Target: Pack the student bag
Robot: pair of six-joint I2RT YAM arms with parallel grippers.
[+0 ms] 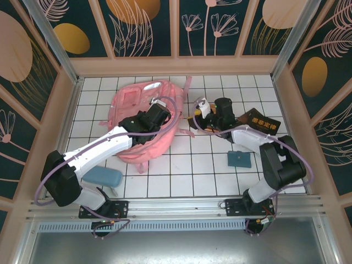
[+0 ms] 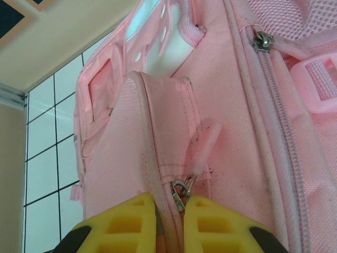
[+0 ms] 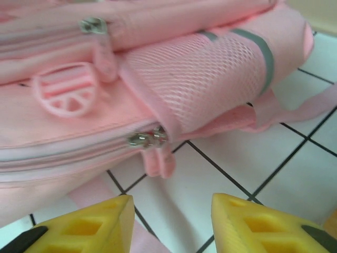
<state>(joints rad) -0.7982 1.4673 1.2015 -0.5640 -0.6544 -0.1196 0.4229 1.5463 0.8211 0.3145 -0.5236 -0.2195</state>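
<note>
Left end effector pinching the student bag, right end effector spread beside it

The pink student bag (image 1: 132,99) lies flat on the white-tiled table (image 1: 181,176), toward the far edge and left of the middle. The left end effector (image 2: 169,203) rests on top of the bag, its yellow fingers (image 2: 131,224) pressed together on a piped seam (image 2: 152,158) of the front pocket, with a metal zip puller (image 2: 180,192) just beside the grip. The right end effector (image 3: 172,203) sits low over the tiles at the bag's right side. Its fingers are spread with nothing between them, and they point at a pair of zip sliders (image 3: 147,138) below the mesh side pocket (image 3: 200,79). A blue case (image 1: 103,177) lies near the near-left corner, a small teal pad (image 1: 240,159) is toward the near-right, and a dark book (image 1: 263,122) is by the right edge
</note>
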